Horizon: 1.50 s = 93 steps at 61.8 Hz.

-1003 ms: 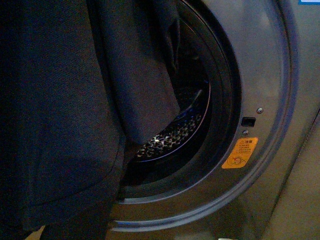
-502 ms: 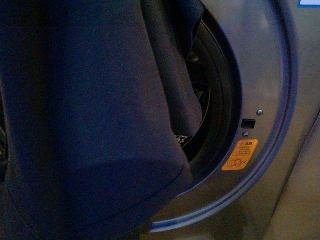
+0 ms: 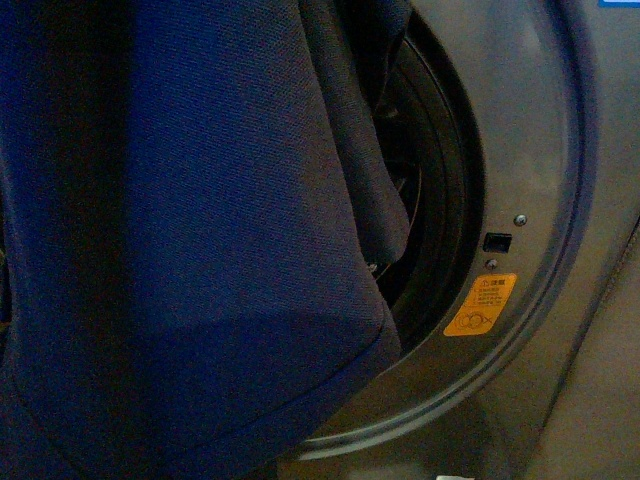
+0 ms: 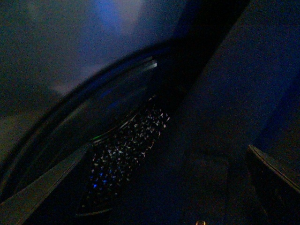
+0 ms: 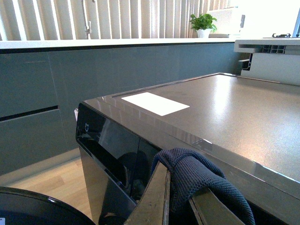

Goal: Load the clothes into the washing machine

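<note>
The clothes (image 3: 200, 250) have spread further over the washing machine (image 3: 540, 150) mouth, clamped in the right tool (image 5: 182, 182).

- Blinds (image 5: 140, 18): vertical slats, pale, along the back wall; daylight comes through them.
- Counter (image 5: 93, 43): long, white-topped, below the blinds.
- Tap (image 5: 86, 21): slim metal, upright on the counter, in front of the blinds.
- Cabinets (image 5: 37, 93): grey-blue flat fronts under the counter, with one dark horizontal gap.
- Floor (image 5: 56, 185): light wood planks, meeting the cabinets' base.
- Plant (image 5: 203, 22): green, leafy, in a white pot, at the counter's far end.
- Hob (image 5: 283, 35): on a white worktop, in strong glare.
</note>
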{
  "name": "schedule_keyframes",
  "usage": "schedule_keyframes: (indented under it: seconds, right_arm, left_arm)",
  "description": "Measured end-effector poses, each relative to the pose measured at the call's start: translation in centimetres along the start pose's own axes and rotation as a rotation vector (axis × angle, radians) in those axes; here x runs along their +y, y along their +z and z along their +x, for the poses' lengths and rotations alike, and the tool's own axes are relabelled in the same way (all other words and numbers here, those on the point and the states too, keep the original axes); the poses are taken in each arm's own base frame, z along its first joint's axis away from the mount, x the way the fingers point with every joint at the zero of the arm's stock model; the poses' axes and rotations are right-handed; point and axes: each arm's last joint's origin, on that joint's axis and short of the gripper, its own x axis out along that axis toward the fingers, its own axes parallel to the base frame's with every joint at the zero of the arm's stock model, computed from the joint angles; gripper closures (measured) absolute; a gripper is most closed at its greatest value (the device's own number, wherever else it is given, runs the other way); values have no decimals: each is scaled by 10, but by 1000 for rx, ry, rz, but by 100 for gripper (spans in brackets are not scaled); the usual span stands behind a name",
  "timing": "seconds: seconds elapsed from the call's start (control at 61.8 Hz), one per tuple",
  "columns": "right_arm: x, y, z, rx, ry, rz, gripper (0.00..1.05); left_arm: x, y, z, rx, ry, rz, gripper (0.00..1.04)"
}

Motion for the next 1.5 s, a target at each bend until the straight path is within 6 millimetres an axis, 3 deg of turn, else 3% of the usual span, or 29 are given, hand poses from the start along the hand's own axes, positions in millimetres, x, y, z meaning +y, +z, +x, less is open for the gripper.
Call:
schedule_keyframes:
  seconds: [0.259,0.437,0.696,0.971,1.214,1.505]
  right_arm:
    - [0,0,0,0,0,0,102]
    - [0,0,0,0,0,0,102]
    - [0,0,0,0,0,0,102]
    - [0,0,0,0,0,0,102]
    - [0,0,0,0,0,0,102]
    - [0,0,0,0,0,0,102]
  left_arm:
    - [-12,43,33,-95,-167,46,7]
    - [-27,59,53,-101,-297,55,7]
    - [-45,63,70,-88,-508,27,7]
    - [-40,74,60,-114,-672,1,7]
    - [-33,64,63,-19,-657,-110,7]
    - [-59,49,85,75,-639,-90,7]
